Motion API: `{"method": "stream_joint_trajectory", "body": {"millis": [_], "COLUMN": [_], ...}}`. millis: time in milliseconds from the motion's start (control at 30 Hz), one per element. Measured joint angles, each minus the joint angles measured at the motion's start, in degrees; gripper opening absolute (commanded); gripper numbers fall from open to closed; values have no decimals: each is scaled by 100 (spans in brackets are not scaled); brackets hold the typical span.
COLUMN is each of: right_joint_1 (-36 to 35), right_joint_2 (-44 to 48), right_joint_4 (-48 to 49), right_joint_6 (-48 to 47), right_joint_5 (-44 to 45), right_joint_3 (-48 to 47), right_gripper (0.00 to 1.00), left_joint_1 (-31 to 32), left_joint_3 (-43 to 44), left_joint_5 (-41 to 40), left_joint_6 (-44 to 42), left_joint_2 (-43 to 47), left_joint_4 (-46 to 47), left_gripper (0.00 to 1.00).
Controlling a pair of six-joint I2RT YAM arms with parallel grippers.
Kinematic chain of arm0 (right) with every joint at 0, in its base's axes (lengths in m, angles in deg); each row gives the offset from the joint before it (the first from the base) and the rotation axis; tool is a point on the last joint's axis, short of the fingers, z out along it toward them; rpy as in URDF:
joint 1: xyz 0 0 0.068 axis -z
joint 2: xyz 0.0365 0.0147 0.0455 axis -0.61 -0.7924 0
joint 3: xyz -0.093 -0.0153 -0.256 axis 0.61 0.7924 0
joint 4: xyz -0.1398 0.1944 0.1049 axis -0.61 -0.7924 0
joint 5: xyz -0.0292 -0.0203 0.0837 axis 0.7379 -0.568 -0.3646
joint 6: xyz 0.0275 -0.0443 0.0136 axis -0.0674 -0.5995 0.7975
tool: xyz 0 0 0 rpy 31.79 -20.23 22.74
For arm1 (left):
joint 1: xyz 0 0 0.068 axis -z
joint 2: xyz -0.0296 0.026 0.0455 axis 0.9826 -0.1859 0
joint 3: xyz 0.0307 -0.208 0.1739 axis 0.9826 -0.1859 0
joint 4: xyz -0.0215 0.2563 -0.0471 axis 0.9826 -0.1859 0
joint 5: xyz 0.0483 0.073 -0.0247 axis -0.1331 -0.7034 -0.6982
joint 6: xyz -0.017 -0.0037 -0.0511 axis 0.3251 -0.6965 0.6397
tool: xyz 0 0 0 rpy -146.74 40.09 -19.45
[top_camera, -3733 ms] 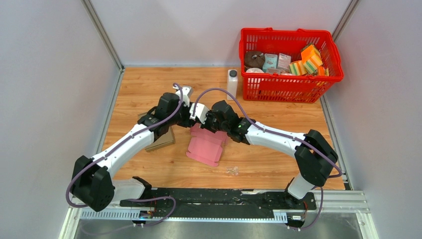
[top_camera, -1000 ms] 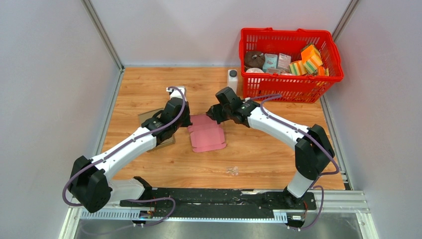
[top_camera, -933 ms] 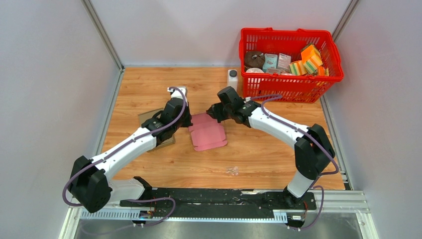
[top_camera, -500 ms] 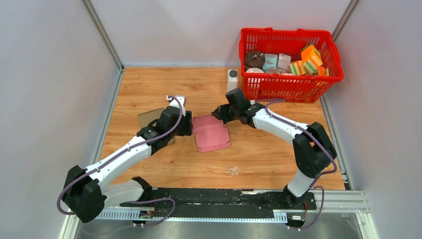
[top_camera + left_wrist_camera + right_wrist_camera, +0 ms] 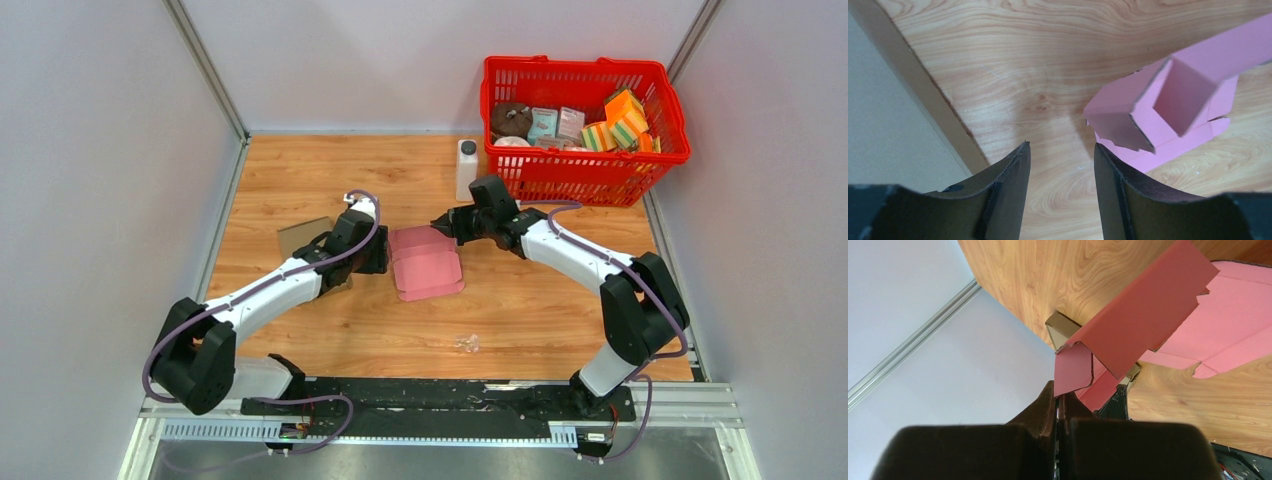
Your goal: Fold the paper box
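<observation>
The pink paper box (image 5: 428, 265) lies partly folded on the wooden table between my two arms. My right gripper (image 5: 445, 223) is shut on a flap at the box's far right corner; in the right wrist view the flap (image 5: 1074, 371) runs into the closed jaws of the right gripper (image 5: 1059, 396). My left gripper (image 5: 380, 262) is open and empty just left of the box. In the left wrist view the box (image 5: 1168, 105) sits ahead and to the right of the left gripper (image 5: 1062, 147), with one side wall raised.
A red basket (image 5: 580, 150) with several items stands at the back right. A white bottle (image 5: 466, 170) stands beside it. A brown cardboard piece (image 5: 306, 238) lies under my left arm. A small clear scrap (image 5: 467, 343) lies near the front.
My right gripper has pulled the box flap to the right and back toward the basket. The box has shifted right. My left gripper has come down and stays open at its left edge.
</observation>
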Motion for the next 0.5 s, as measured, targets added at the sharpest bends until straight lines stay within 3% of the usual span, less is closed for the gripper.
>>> {"method": "stream_joint_trajectory", "body": {"millis": [200,233,267,367,500], "right_joint_1": [72,79,81,83,83], "right_joint_2": [17,17,17,17,17], "right_joint_4": [85,87,94,103,109], "right_joint_6": [-13,-15,-17,-17,-17], "right_joint_5": [-70,-83,-92,-138,-186], "right_joint_3": [11,13,13,13,13], "right_gripper": [0,0,0,0,0], "left_joint_1": [-98,-98,-98,-94,-94], "left_joint_3": [-297,-356,-535,-603,-87], "left_joint_5": [756,828,1001,1126,824], "left_joint_6": [-20,-17,-9,31,92], "left_joint_2": [72,101,188,173,-273], "left_joint_4": [673,754,960,1099,964], "left_gripper": [64,73,73,73,66]}}
